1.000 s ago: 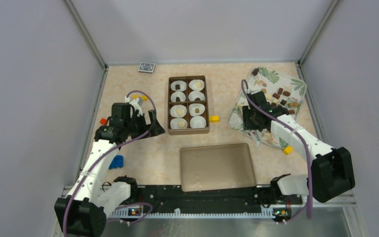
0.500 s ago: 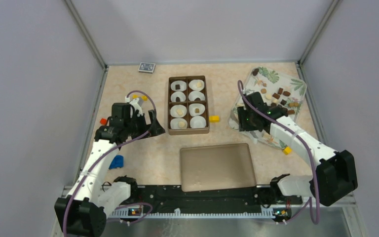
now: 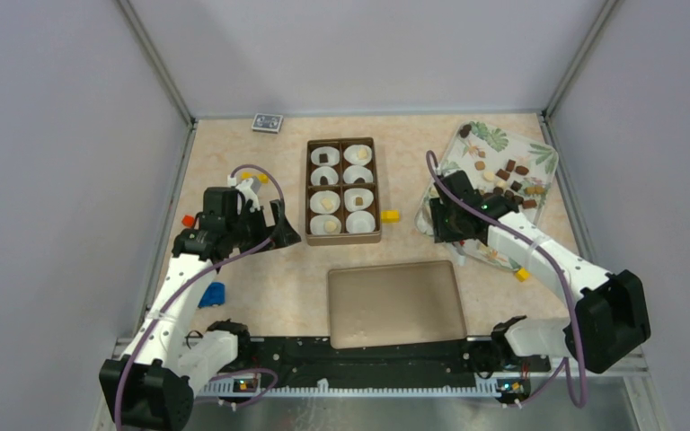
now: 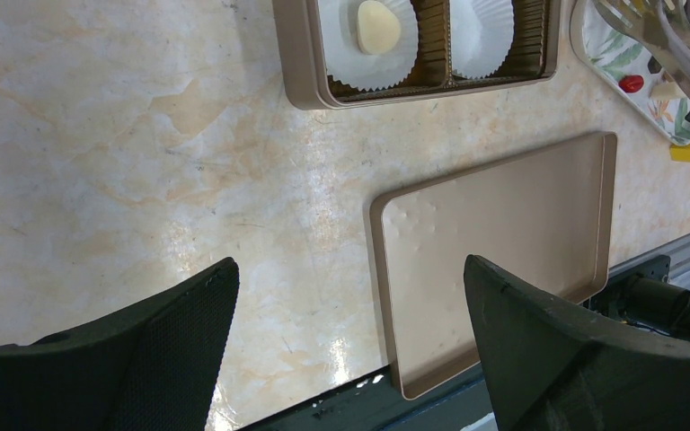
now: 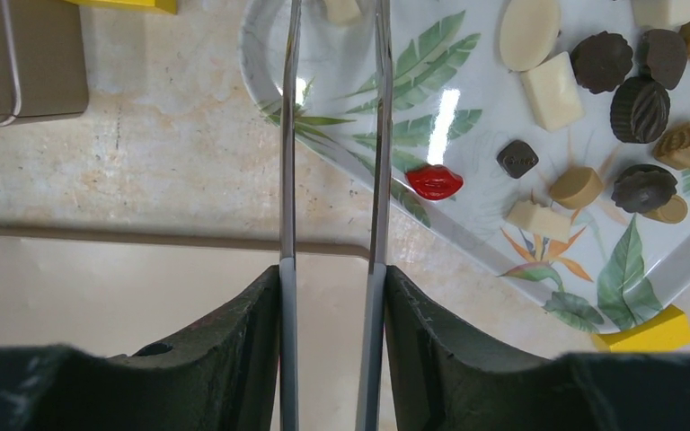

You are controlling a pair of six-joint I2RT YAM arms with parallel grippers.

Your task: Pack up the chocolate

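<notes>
- At the far right corner of the table lies a leaf-patterned plate (image 3: 539, 162). It carries most of the chocolate pieces (image 5: 642, 99), dark, mid brown and cream, clustered on its far right part.
- The right gripper (image 5: 332, 292) is clamped on a pair of metal tongs (image 5: 381, 135), whose two blades run out over the plate's left corner.
- One cream piece (image 5: 341, 9) sits between the blades right at the edge of the wrist view. Whether they pinch it cannot be told.
- A red lip-shaped sweet (image 5: 434, 181) rests on the plate's near-left rim, just right of the tongs.
- A brown box (image 3: 343, 235) with eight white paper cups stands in the middle of the table's far half.
- Several of the cups hold a piece. The near left cup has a cream one (image 4: 378, 25), and the cup beside it looks bare.
- The box's flat lid (image 3: 395, 303) lies at the middle of the near edge, apart from the box.
- The left gripper (image 4: 349, 269) hangs above bare table left of the box — jaws spread wide apart, nothing between them.
- One yellow block (image 3: 390, 215) lies just beside the box's near right corner, and another (image 5: 644, 330) touches the plate's near edge.
- Along the far edge, towards the left, sits a small card pack (image 3: 267, 123).
- A blue thing (image 3: 215, 294) lies near the left edge.
</notes>
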